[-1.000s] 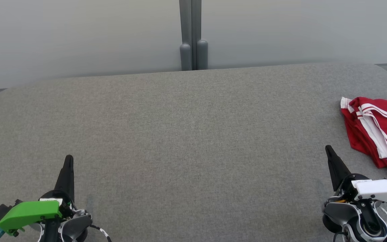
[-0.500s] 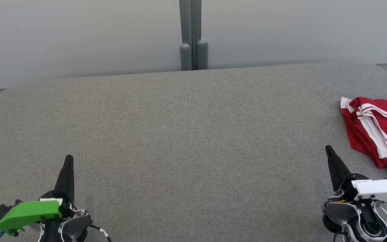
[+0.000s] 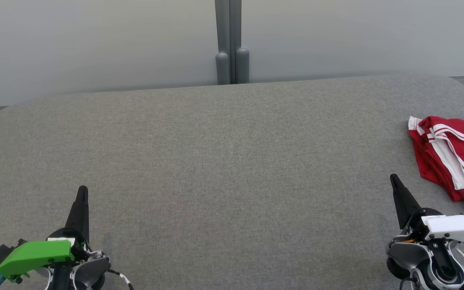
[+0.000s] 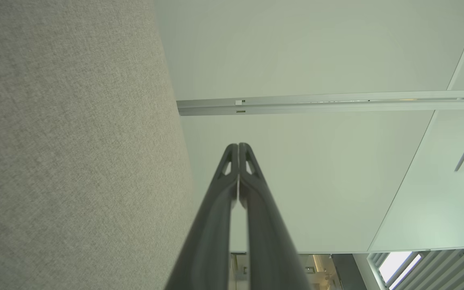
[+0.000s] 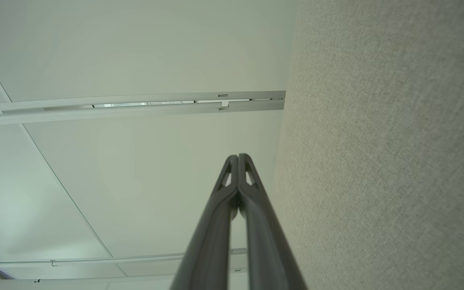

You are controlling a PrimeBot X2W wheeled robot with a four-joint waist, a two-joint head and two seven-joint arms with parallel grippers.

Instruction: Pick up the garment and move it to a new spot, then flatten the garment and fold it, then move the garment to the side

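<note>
A red garment (image 3: 455,159) with white stripes lies folded in a small stack at the right edge of the grey fabric table (image 3: 224,161), partly cut off by the head view's edge. My right gripper (image 3: 394,178) is shut and empty, low at the right, a short way left of and nearer than the garment. My left gripper (image 3: 82,189) is shut and empty at the lower left, far from it. In each wrist view the fingertips meet, left gripper (image 4: 239,146) and right gripper (image 5: 238,156), with nothing between them.
Behind the table stands a pale wall with a grey post (image 3: 228,42) at its middle. The table's far corners are rounded. The wrist views look along the grey table surface (image 4: 67,145) toward pale wall panels and a rail (image 5: 135,105).
</note>
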